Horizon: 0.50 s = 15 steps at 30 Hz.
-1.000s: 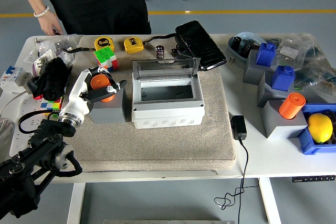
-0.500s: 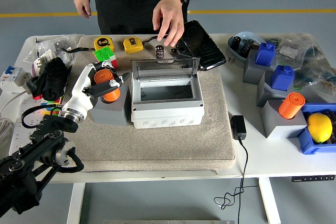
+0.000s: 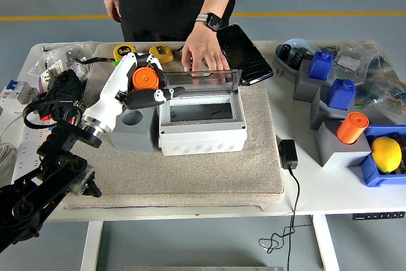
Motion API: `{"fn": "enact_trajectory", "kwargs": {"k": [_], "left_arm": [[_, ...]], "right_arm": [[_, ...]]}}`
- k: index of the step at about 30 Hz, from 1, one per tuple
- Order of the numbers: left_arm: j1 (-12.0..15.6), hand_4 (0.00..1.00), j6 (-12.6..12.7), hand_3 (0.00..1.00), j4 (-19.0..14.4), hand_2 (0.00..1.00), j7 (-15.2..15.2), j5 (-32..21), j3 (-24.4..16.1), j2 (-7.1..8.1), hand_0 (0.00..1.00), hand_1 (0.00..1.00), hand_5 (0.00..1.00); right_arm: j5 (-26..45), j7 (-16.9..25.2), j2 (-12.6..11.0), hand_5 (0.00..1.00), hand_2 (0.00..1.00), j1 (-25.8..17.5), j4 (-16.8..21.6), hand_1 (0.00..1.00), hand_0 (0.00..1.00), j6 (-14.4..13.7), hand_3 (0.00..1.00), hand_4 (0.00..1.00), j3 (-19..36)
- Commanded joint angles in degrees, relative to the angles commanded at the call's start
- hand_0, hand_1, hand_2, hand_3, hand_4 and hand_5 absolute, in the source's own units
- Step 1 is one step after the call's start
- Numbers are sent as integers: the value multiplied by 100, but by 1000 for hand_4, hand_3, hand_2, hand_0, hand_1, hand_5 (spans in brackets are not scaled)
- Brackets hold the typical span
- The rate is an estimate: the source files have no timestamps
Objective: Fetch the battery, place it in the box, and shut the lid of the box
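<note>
The orange cylindrical battery [image 3: 146, 79] hangs in the air, above and clear of its grey holder [image 3: 133, 132], whose round socket now stands empty. My left hand [image 3: 150, 88], white with black joints, is shut on the battery just left of the box. The white box [image 3: 202, 132] sits open in the middle of the beige mat, its clear lid [image 3: 200, 82] standing upright at the back. A person's hand [image 3: 204, 56] rests on the lid's top edge. My right arm is out of view.
Two yellow tape measures [image 3: 161, 51] lie behind the box, beside a black case [image 3: 242, 54]. A black power adapter [image 3: 288, 154] lies at the mat's right edge. Grey holders with blue blocks [image 3: 342, 93] and an orange cylinder [image 3: 352, 127], plus a lemon [image 3: 387, 154], crowd the right side.
My left hand has lifted the orange battery out of the grey holder and carried it up and right toward the box. The person's hand came down onto the lid's top edge.
</note>
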Motion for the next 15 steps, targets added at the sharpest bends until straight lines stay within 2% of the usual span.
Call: {"fn": "enact_trajectory", "kwargs": {"k": [3,7,9,13,15], "left_arm": [[-131,993,137,132,-104,110,267,414,190,0,2,4,288],[-378,993,264,132,-86,110,489,848,503,-34,2,4,288],[-520,960,307,135,-38,109,663,1063,702,-77,2,2,279],[-766,960,304,135,87,109,1035,1412,1019,-205,2,2,279],[-849,938,305,137,137,107,1091,1491,1116,-253,2,2,261]], "right_arm": [[5,0,-4,587,684,1,2,683,724,0,656,998,-21],[13,0,-9,587,684,-3,2,683,724,-2,656,998,-46],[17,1,-13,585,684,-7,3,683,724,-3,654,998,-59],[20,5,-20,585,684,-4,7,683,724,-8,654,998,-66],[22,5,-20,583,683,-7,8,683,724,-8,653,998,-68]]}}
